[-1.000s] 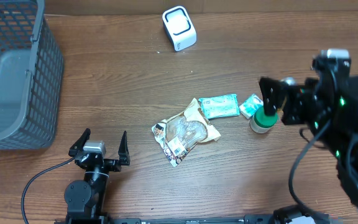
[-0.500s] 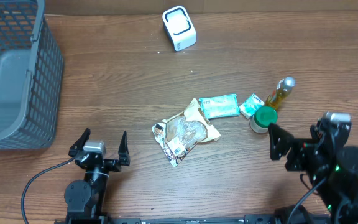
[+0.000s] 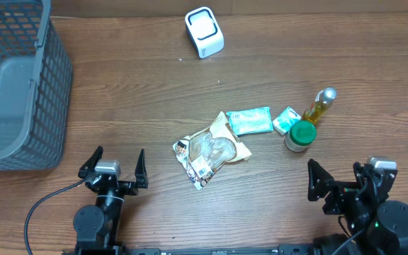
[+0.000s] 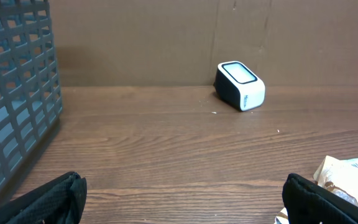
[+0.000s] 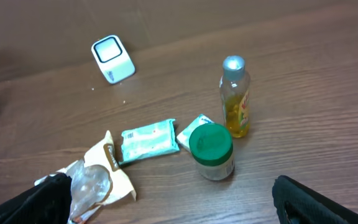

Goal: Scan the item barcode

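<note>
A white barcode scanner (image 3: 204, 32) stands at the back of the table, also seen as a scanner (image 4: 240, 85) in the left wrist view. Items lie mid-table: a clear-and-tan snack bag (image 3: 211, 150), a teal packet (image 3: 250, 121), a smaller teal packet (image 3: 286, 120), a green-lidded jar (image 3: 300, 135) and a yellow oil bottle (image 3: 319, 105). My left gripper (image 3: 113, 170) is open at the front left, holding nothing. At the front right my right gripper (image 3: 338, 188) stands open and empty, well short of the jar (image 5: 211, 151) and the bottle (image 5: 235, 96).
A grey mesh basket (image 3: 13, 92) fills the back left corner, and its wall (image 4: 14, 99) shows at the left of the left wrist view. Bare wood lies between the basket and the snack bag (image 5: 95, 180).
The right arm has pulled back from above the jar and bottle to the front right edge, uncovering the bottle. The left arm and the items have not moved.
</note>
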Robot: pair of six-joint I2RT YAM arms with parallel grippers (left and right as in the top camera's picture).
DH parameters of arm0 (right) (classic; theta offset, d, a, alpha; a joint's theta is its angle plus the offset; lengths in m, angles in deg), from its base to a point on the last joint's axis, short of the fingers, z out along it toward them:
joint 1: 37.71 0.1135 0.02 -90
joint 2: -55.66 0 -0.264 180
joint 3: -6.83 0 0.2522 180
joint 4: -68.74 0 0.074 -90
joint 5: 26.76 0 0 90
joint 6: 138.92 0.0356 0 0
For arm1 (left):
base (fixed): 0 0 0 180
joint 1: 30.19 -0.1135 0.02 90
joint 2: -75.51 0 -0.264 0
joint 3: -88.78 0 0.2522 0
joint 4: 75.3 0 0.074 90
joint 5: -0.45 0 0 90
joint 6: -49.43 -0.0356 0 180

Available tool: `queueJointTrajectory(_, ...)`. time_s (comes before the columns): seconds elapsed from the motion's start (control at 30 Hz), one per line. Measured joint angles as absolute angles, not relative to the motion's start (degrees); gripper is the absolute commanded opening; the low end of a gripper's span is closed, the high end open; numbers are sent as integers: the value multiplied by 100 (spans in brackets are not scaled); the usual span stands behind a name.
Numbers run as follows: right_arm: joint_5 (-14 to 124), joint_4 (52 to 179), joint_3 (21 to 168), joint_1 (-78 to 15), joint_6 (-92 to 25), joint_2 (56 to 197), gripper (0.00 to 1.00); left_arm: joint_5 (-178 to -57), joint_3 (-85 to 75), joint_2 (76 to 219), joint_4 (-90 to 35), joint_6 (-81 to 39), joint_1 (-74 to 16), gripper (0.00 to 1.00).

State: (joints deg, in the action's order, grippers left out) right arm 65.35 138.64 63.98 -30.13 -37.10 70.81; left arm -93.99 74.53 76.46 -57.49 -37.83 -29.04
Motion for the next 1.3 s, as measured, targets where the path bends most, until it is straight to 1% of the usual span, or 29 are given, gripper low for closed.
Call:
queueJointTrajectory(0.4,6561,13659,5802,-3018,-3712,6393,100,-9399,7453,7646,-5749,-3783,-2904,100)
queueJointTrajectory(0.63,6566,12872,5275,-3018,-3715,6122,100,-9399,7453,7646,-5749,-3783,-2904,100)
queueJointTrajectory(0.87,6347,11401,4858,-3018,-4182,5715,100,-9399,7453,7646,-5749,-3783,-2904,99)
queueJointTrajectory(1.1,6063,9277,4359,-3018,-4635,5641,100,-9399,7453,7646,-5749,-3785,-2904,100)
queueJointTrajectory(1.3,5860,7441,3520,-3018,-4904,5632,100,-9399,7453,7646,-5749,-3785,-2904,100)
